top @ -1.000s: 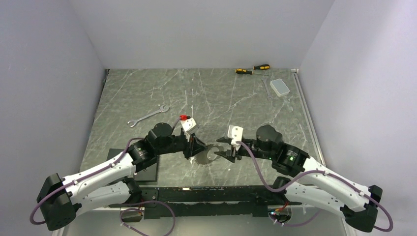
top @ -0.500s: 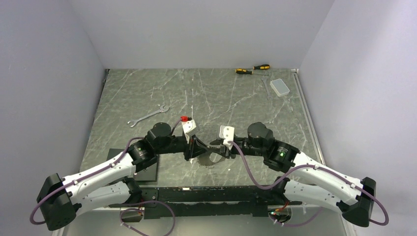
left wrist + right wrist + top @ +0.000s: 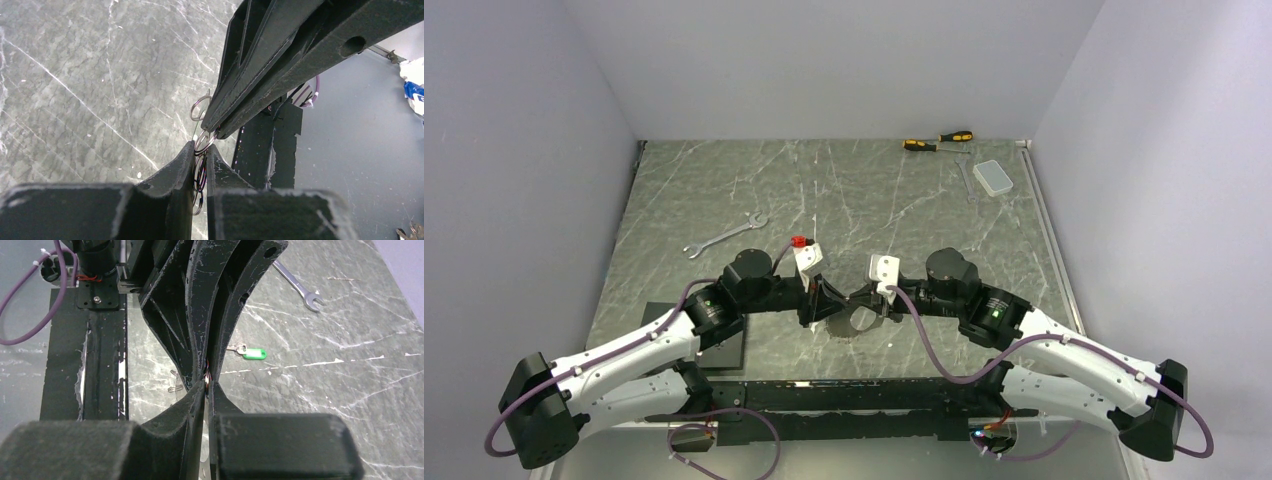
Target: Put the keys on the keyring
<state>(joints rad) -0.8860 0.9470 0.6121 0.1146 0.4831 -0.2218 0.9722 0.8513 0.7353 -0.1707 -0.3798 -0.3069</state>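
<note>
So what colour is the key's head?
The key has a bright green head; the right wrist view shows it best.

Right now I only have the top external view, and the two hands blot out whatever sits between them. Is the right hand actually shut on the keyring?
Observer: Yes. The right wrist view shows the right hand shut on the keyring, a cluster of thin wire loops.
Operator: And the left hand?
Observer: The left wrist view shows the left hand also shut on the keyring, tip to tip with the right.
Operator: Where is the key?
Observer: The green-headed key lies flat on the table just past the hands, in neither one.
</note>
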